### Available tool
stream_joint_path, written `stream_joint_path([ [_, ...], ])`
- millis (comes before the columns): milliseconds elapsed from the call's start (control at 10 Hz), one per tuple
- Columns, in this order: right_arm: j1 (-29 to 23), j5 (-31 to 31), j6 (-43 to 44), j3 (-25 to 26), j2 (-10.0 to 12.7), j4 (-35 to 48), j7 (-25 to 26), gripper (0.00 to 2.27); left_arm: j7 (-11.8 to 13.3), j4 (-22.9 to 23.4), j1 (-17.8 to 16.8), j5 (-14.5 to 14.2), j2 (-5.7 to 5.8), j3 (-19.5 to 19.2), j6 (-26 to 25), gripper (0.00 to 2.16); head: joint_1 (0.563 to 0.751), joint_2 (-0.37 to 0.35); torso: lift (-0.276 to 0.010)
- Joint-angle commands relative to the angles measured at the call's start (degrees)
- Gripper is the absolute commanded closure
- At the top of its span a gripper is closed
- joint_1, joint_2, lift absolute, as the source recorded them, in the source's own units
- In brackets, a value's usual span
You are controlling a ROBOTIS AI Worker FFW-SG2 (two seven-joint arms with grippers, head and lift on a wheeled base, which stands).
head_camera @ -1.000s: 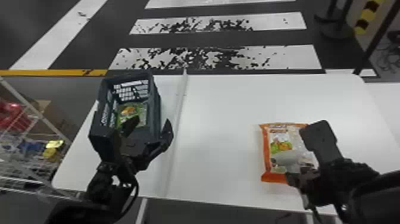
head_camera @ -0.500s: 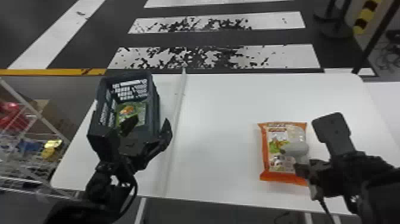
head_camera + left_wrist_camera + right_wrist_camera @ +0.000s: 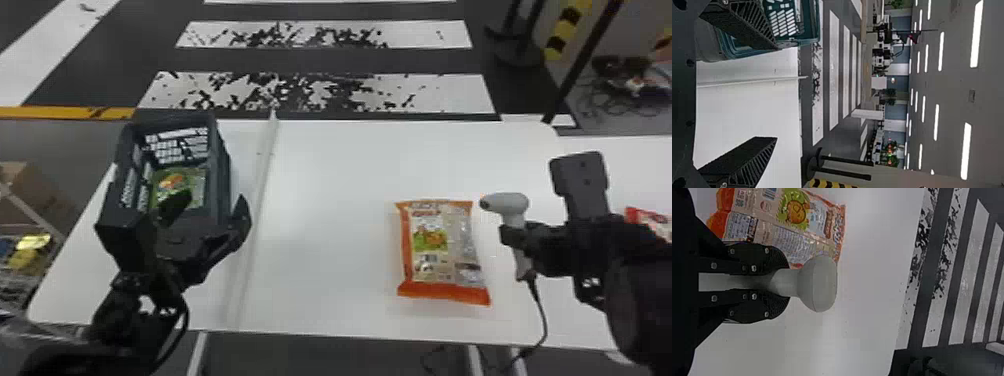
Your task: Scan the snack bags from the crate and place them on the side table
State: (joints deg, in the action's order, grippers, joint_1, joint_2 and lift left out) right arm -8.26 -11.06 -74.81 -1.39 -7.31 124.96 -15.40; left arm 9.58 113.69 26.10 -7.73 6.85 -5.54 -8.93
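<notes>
One snack bag (image 3: 441, 250) beside the right gripper (image 3: 514, 234)

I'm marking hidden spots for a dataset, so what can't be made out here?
Green bag in the crate: near part, head view, behind the left pincer.
Red-edged bag: head view, cut off by the right edge, partly behind the right arm.
Scanner: part of its handle, right wrist view, covered by the right pincer.
Orange snack bag: one side, right wrist view, cut off by the top edge.
</notes>
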Motion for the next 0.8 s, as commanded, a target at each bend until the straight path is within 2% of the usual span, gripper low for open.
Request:
stream_joint_path([
  [0,1.4,0.6,2.6,2.7,-0.3,-4.0,0.0,2.26,0.0,0.0,0.0,0.0,-0.08,0.0,0.0,0.04,0.695,0.014,-0.05],
  [300,5.4,0.8,5.2,4.5,-1.3,-14.0,0.7,2.26,0.1,0.0,0.0,0.0,-0.08,-0.1,0.0,0.04,0.695,-0.053,-0.05],
  [700,11.5,0.4,7.0,4.4,-3.3,-26.0,0.9,2.26,0.0,-0.3,0.0,0.0,-0.08,-0.1,0.0,0.04,0.695,-0.092,-0.05],
])
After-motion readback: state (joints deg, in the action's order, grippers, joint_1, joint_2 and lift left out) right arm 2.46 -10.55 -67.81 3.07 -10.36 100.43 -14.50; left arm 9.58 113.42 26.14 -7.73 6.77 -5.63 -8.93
